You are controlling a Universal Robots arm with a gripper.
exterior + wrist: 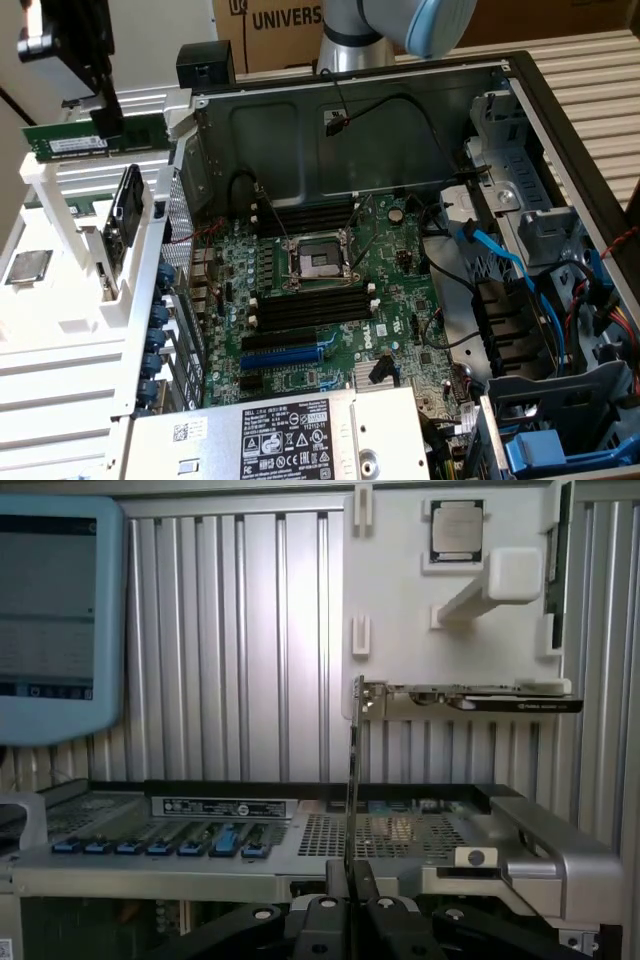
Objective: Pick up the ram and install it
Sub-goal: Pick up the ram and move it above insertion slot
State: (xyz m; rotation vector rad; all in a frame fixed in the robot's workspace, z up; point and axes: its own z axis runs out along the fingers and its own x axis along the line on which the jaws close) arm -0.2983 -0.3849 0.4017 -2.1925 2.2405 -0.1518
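Ram [65, 143], clamped in the closed hand [108, 125] by the white rack [70, 340]: pick-up judged underway; alignment with a black slot [310, 305], well apart from the hand, is required.

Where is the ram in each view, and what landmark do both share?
Exterior view: the ram at the exterior view's upper left, gripped by the jaws.
Wrist view: the ram edge-on, rising from between the jaws.
Shared landmark: the silver processor chip.

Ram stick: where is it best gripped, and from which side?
Pinch the ram on its flat faces near mid-length, coming from one long edge, as the gripper does. It is thin and long, so a central pinch likely balances it and leaves the opposite edge free.
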